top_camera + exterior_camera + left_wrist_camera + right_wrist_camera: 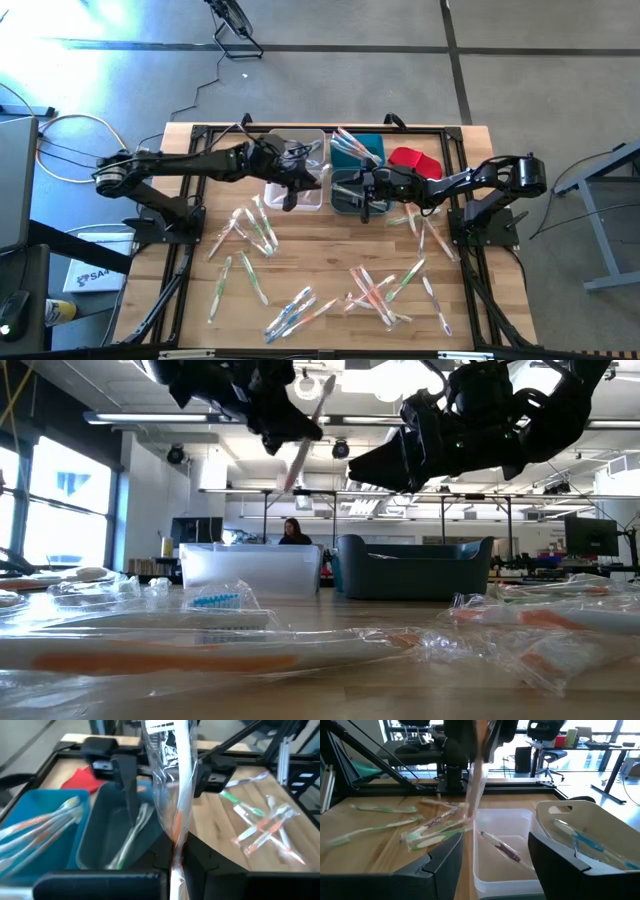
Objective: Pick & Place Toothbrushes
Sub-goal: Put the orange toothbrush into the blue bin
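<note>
Both arms reach inward from opposite edges of the tabletop (330, 255) and meet over a cluster of four bins at its far side. The left arm extends nearly level, and its left pincer (290, 190) hangs above the clear bin (297, 196), the near-left one of the cluster. This pincer is closed narrowly on a wrapped toothbrush (172, 795) with an orange accent; the brush hangs tilted from the fingers, its free end clear of the bin below, as the low view shows (305, 430). The clear bin holds one wrapped toothbrush with a dark accent (501, 847).

The right arm stretches in from the other side, and its right pincer (372, 192) hovers over the dark bin (350, 195), just beside the clear bin. Its fingers (555, 855) stand partly open and hold nothing. The dark bin contains a few toothbrushes (132, 832).

Behind the clear bin stands a white bin (590, 827) holding blue-accented brushes, and behind the dark bin a blue bin (362, 148) holding orange-accented brushes. A red cloth (415, 160) lies just beside the blue bin. Many loose toothbrushes (375, 290) in clear wrappers lie scattered on the tabletop nearer than the bins. A person (293, 532) sits in the room beyond.
</note>
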Controlling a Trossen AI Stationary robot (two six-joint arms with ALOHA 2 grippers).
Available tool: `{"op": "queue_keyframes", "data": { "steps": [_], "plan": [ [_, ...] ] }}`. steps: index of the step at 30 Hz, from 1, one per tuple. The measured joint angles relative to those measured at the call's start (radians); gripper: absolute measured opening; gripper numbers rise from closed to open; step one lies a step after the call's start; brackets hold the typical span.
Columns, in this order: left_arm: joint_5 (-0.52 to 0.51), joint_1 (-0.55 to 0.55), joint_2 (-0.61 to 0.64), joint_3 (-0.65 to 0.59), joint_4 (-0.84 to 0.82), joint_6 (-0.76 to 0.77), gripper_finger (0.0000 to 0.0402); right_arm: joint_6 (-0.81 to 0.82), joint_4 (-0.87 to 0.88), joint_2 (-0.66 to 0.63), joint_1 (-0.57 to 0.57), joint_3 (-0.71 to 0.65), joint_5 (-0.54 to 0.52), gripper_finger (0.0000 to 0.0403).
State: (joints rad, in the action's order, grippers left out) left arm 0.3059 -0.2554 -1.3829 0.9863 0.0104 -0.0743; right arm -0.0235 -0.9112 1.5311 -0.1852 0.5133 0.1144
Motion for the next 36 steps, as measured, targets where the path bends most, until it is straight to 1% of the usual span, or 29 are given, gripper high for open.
{"op": "queue_keyframes", "data": {
  "steps": [7, 11, 18, 23, 28, 36],
  "plan": [
    [0.003, 0.0, -0.112, -0.001, 0.196, 0.004, 0.0019, 0.0, 0.001, 0.0, 0.0, 0.0, 0.0, 0.0217],
    [0.06, 0.0, -0.152, -0.001, 0.303, 0.005, 0.0019, 0.0, -0.006, 0.0, 0.0, 0.0, 0.0, 0.0217],
    [0.073, 0.0, -0.203, -0.001, 0.398, 0.005, 0.0019, 0.0, -0.02, 0.0, 0.0, 0.0, 0.0, 0.0217],
    [0.073, 0.0, -0.222, -0.001, 0.428, 0.005, 0.0019, 0.0, -0.032, 0.0, 0.001, 0.0, 0.001, 0.0215],
    [0.073, 0.0, -0.223, -0.001, 0.452, 0.005, 0.0019, 0.0, -0.045, 0.0, 0.009, 0.0, 0.001, 0.0191],
    [0.073, 0.001, -0.223, -0.001, 0.455, 0.005, 0.0019, 0.0, -0.074, 0.0, 0.008, 0.0, 0.063, 0.0136]
  ]
}}
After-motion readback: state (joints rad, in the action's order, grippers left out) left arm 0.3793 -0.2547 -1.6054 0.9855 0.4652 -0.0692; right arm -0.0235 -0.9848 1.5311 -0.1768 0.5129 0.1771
